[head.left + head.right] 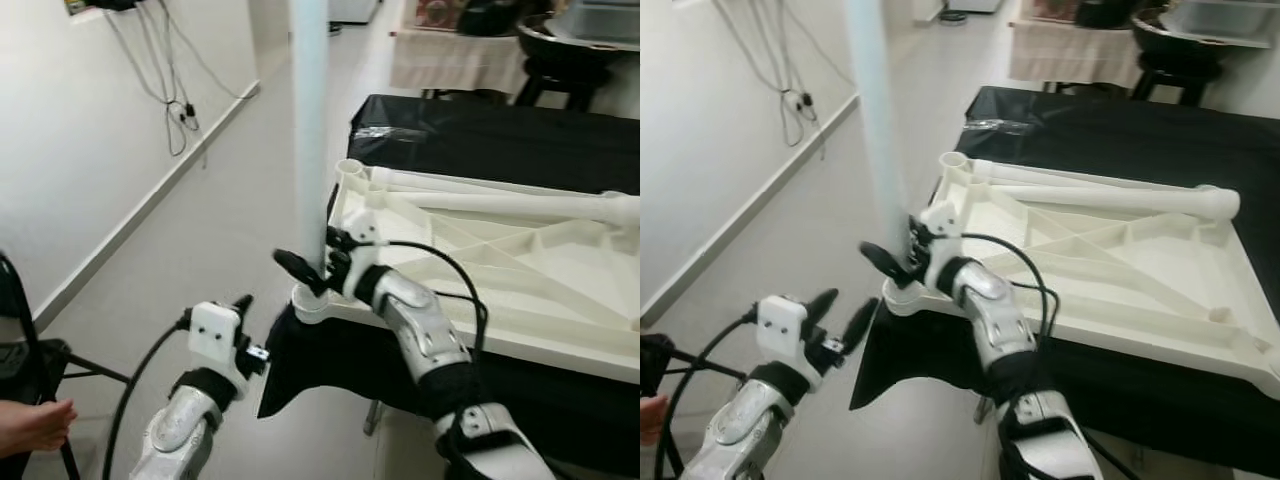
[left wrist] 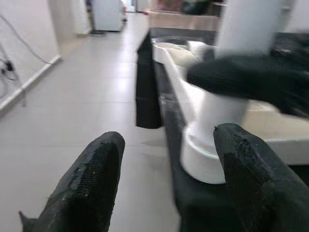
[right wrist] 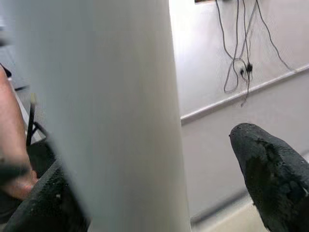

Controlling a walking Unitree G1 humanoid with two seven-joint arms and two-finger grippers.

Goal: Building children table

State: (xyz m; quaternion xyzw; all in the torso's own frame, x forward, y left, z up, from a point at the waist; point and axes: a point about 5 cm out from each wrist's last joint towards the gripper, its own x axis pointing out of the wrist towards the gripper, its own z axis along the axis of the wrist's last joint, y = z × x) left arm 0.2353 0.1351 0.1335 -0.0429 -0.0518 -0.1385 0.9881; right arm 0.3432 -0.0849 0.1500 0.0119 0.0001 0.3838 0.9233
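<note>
My right gripper is at the base of the leg, one finger on each side of it. In the right wrist view there is a gap between the far finger and the leg, so I judge the grip loose or just opening, not a firm pinch. The leg stands upright, its long axis vertical, with its foot in the corner socket of the tabletop. The tabletop lies upside down on the surface, ribs facing up, and that socket is at its near left corner, hanging just over the surface's edge.

My left gripper is spread wide and holds nothing. It hovers off the surface's near left corner, higher than the socket and just beside it; in the left wrist view the socket sits between its fingers, further out. The right arm is clearly the nearer one to the leg. Any coming push would need to go straight down along the leg's axis to seat it.

A second leg lies flat along the tabletop's far edge. The surface is draped in black cloth. Beyond it are pale floor tiles, a white wall with hanging cables, and a person's hand low on my left.
</note>
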